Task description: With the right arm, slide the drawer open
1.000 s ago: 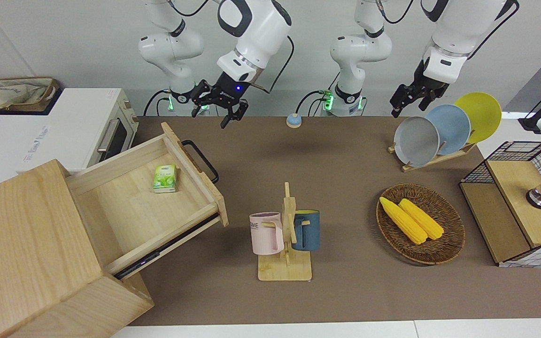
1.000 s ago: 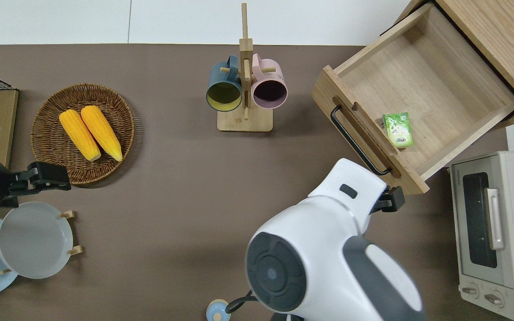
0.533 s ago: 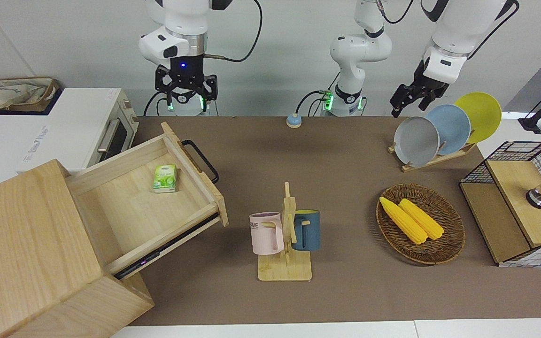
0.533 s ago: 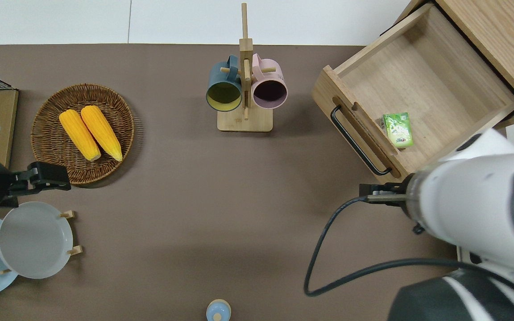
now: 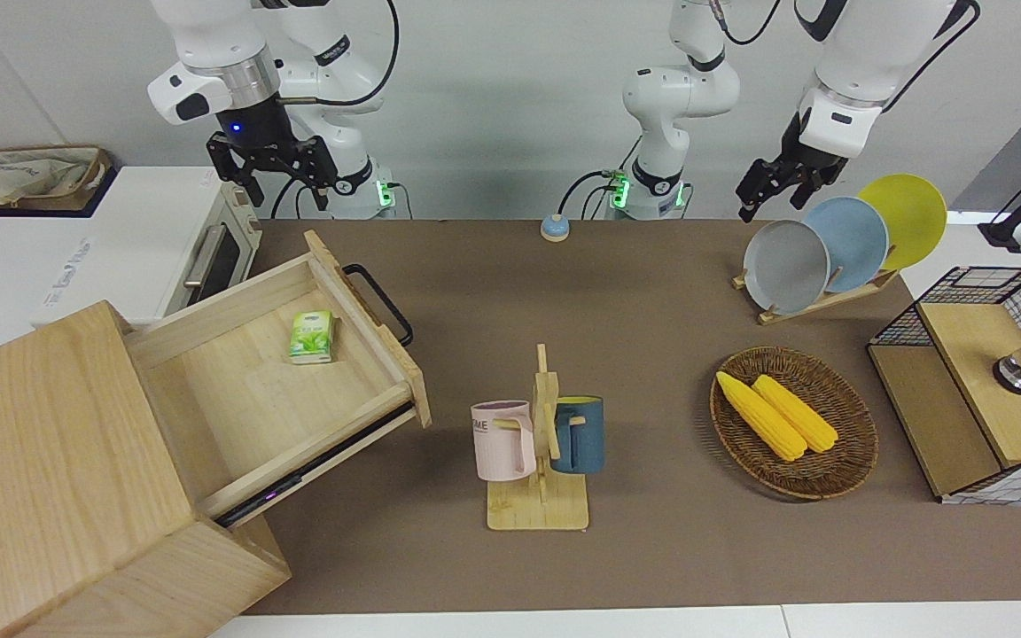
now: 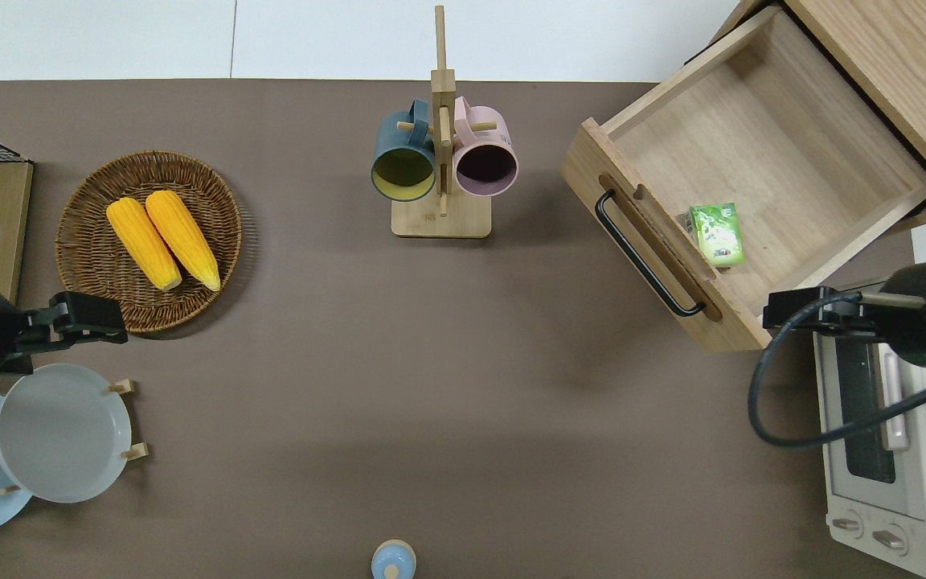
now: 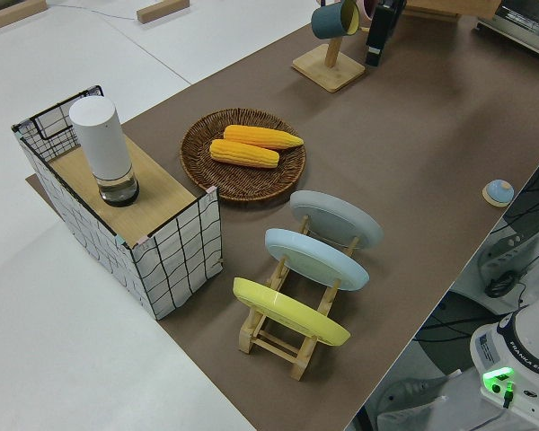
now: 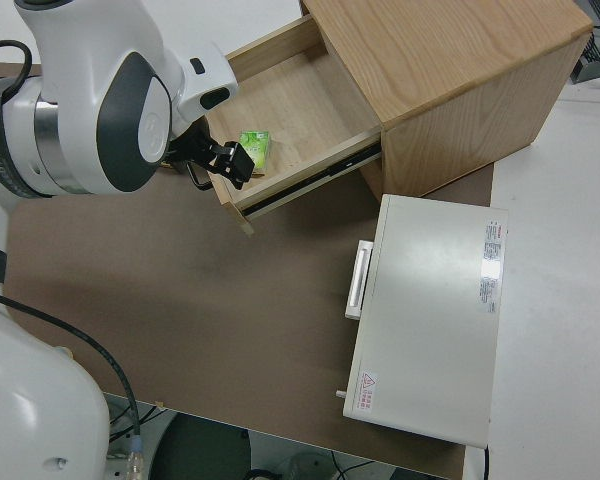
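The drawer point(image 5: 280, 381) stood pulled well out of the big oak cabinet point(image 5: 50, 478) at the right arm's end of the table point(image 5: 652, 292), its black bar handle point(image 5: 379, 305) free and a small green packet point(image 5: 311, 337) lying inside near the front panel. A second before, the right gripper point(image 5: 269, 168) had hung close to the handle end of the drawer front; half a second before, it had already lifted away toward the arm's base; now it had swung farther out and, in the overhead view, sat over the corner of the white toaster oven point(image 6: 889, 450) beside the drawer's corner, holding nothing. Its fingers looked spread apart in the front view. The drawer itself had not shifted across those pictures, nor had the packet. That pointed to the pull being done and the arm simply backing off, so the task appeared complete or all but complete. The left arm was parked, and the fingers of the left gripper point(image 5: 763, 190) were spread wide.
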Available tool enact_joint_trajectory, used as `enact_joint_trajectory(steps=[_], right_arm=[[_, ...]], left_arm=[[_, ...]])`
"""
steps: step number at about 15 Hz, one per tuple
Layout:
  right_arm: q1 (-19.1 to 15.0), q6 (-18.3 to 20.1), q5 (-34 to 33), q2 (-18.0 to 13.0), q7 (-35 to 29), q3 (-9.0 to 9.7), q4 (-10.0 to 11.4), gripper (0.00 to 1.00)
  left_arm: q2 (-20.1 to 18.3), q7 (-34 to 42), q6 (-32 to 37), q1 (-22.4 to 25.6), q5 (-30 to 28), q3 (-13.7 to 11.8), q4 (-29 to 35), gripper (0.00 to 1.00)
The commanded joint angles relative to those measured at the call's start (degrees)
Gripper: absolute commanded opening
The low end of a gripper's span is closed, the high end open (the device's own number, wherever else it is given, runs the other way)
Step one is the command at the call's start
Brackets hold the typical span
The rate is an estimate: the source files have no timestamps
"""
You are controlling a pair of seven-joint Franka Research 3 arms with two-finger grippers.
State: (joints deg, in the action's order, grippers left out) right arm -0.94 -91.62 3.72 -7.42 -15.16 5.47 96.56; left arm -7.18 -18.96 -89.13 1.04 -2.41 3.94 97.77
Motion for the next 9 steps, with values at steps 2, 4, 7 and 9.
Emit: enact_joint_trajectory(steps=[2, 4, 7, 9], right_arm=[[-3.3, 0.8, 2.0, 1.2, 1.1, -0.29, -1.2, 0.987], [-3.3, 0.4, 1.0, 1.2, 1.0, -0.29, -1.2, 0.987], [-3.2, 0.3, -0.3, 1.2, 1.0, -0.20, -1.3, 0.987], [-3.1, 0.3, -0.3, 1.2, 0.9, -0.11, -1.5, 0.987]], left_arm=[[-0.5, 0.5, 0.9, -0.1, -0.1, -0.2, -0.2, 0.99], [-0.5, 0.5, 0.9, -0.1, -0.1, -0.2, -0.2, 0.99], [-0.5, 0.5, 1.0, -0.1, -0.1, -0.2, -0.2, 0.99], [-0.5, 0.5, 0.9, -0.1, -0.1, -0.2, -0.2, 0.99]])
